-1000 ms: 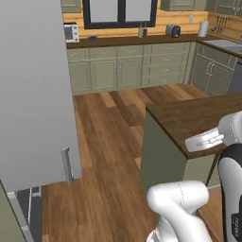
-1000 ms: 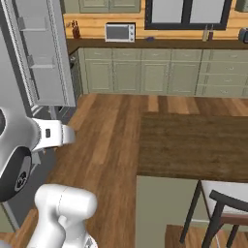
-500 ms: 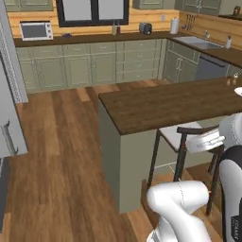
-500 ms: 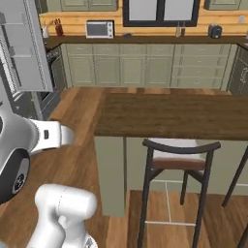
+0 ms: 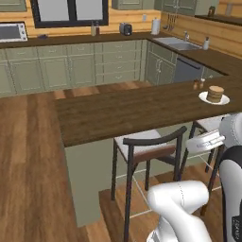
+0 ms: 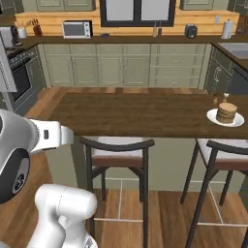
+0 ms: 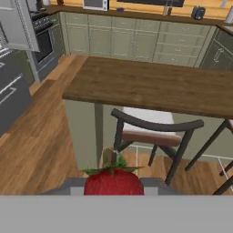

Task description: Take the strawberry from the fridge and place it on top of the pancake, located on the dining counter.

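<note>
Strawberry (image 7: 113, 181), red with a green leafy top, sits at the very bottom of the hand view, close against the camera; the jaws appear narrowed on it, holding it, though the finger tips themselves are hidden behind the berry. Beyond it stretches the dining counter (image 6: 140, 115), a long dark brown wooden top on an olive-grey base. Near the counter's far right end in the right base view stands the pancake (image 6: 226, 112), a small tan stack on a white round plate (image 6: 213, 116), well apart from the berry. Two small shakers (image 5: 198, 84) stand just beside the plate. Dark-framed stools (image 6: 116, 150) with light cushions are tucked under the counter's near edge. Behind, green cabinets line the wall, with a microwave (image 6: 77, 29) and a sink (image 5: 178, 43) on the back worktop. At the upper left of the hand view, part of the grey fridge (image 7: 16, 25) is visible.
</note>
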